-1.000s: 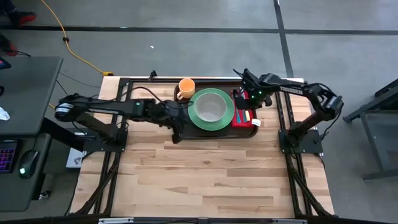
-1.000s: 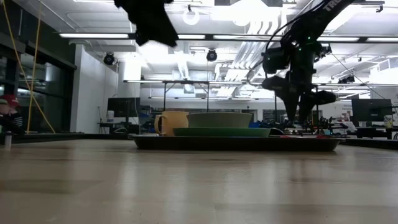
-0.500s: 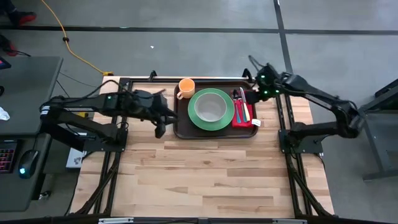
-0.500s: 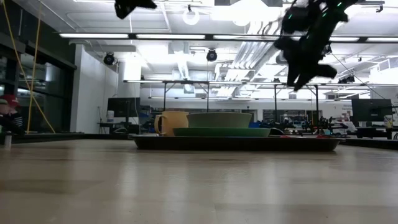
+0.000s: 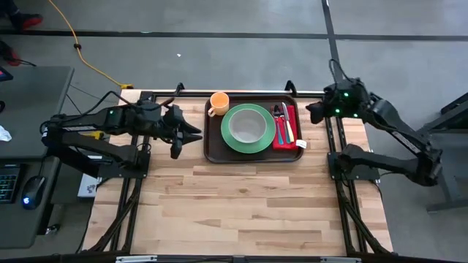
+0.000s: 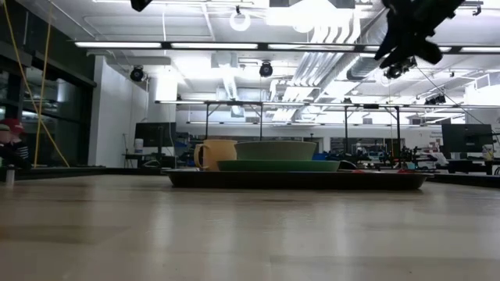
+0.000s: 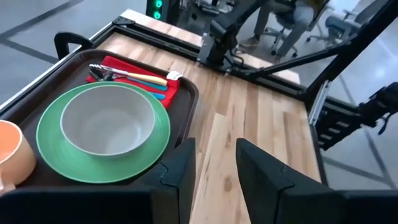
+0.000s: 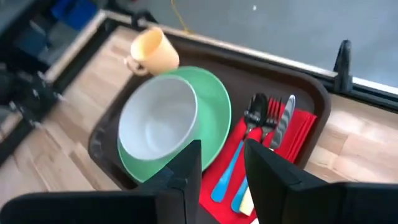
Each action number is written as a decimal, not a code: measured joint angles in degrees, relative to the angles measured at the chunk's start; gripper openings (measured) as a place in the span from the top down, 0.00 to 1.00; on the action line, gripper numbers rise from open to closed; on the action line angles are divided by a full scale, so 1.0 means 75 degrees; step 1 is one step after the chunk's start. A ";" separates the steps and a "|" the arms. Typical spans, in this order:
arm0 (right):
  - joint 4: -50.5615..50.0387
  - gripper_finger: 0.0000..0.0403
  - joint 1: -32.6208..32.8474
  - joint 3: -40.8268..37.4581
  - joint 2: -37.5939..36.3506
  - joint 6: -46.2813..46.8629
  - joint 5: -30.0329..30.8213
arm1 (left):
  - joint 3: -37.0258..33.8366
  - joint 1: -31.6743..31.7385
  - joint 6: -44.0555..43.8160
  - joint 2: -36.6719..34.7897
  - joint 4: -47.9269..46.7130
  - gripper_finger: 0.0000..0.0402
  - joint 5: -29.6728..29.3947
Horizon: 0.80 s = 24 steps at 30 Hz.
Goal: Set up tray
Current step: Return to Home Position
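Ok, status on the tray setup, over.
Left gripper open, empty, left of tray. Right gripper open, empty, right of it. Tray holds cup, bowl on plate, cutlery on napkin. Nothing blocking.

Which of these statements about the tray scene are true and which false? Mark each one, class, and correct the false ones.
1. The bowl sits on the green plate. True.
2. The orange mug stands on the red napkin. False: it stands on the bare tray, across the plate from the napkin.
3. The left gripper holds the spoon. False: it is open and empty, beside the tray; the spoon lies on the napkin.
4. The fork lies on the red napkin. True.
5. The right gripper is open and holds nothing. True.
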 joint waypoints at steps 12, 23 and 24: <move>-0.0003 0.76 0.0000 0.0000 -0.0918 0.0552 0.0087 | -0.0003 -0.0001 -0.0860 -0.0458 -0.0005 0.64 0.0662; -0.0005 0.75 0.0000 -0.0003 -0.1466 0.0291 0.0056 | 0.0000 -0.0006 -0.0863 -0.1013 0.0023 0.64 0.1160; -0.0005 0.75 0.0000 -0.0003 -0.1551 0.0349 0.0021 | -0.0003 -0.0006 -0.0863 -0.1065 0.0024 0.64 0.1161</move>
